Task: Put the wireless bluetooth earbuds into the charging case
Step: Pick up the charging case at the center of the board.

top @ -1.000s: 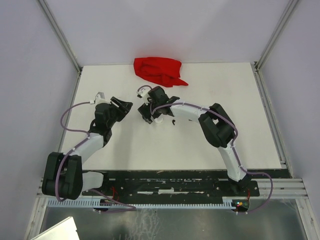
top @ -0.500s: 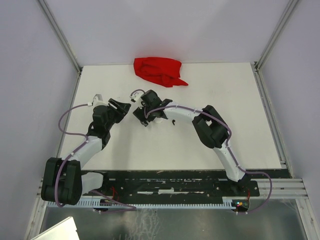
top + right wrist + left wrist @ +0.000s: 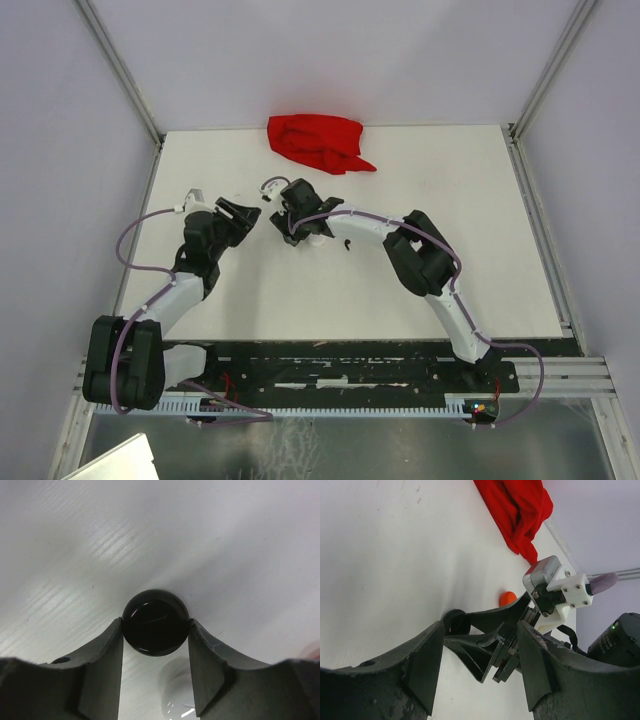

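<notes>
My right fingers (image 3: pixel 107 652) clamp the glossy black round charging case (image 3: pixel 155 617) across its rim, low at the white counter (image 3: pixel 75 540). My left fingers (image 3: pixel 420 655) stand wide apart, empty. A tiny black earbud (image 3: pixel 346 245) lies just beside. It is probably light, hard and slick, so I'd pinch its body gently.

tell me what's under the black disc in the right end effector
Bare white table shows around the black disc, pinched at its sides by the right end effector. A pale round shape lies just nearer the camera. The spot directly beneath the disc is covered.
</notes>
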Robot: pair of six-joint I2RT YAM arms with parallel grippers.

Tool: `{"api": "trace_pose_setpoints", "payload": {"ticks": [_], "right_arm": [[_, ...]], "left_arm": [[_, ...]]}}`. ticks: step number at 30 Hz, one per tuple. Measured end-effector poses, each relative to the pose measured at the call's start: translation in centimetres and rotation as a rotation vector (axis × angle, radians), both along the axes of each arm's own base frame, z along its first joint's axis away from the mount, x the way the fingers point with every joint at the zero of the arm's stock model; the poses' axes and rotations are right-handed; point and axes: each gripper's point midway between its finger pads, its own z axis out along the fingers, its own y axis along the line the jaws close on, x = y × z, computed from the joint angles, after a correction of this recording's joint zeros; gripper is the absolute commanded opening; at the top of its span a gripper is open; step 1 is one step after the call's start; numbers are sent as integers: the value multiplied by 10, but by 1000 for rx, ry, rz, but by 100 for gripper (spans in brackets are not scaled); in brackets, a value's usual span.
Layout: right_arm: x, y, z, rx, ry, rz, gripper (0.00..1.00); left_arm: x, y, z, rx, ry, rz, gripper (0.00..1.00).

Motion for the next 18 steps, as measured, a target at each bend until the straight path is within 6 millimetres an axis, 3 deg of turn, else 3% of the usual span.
{"api": "trace_pose_setpoints", "payload": {"ticks": [3,8,13,15,18], "right_arm": [[2,0,1,1,-8,-8,30],[3,-2,2,30,-48,-11,24],[-17,-25,7,68,-88,1,22],[-24,-34,18,102,-98,13,22],[-24,-39,51,181,-140,33,22]], "left_arm": [[-1,1,-3,0,7,1,66],[-4,1,-7,-3,16,-7,67],[-10,-10,-7,-38,7,-68,68],[-13,-17,-8,-66,8,-112,68],[-16,-31,-8,-103,3,-186,68]]}}
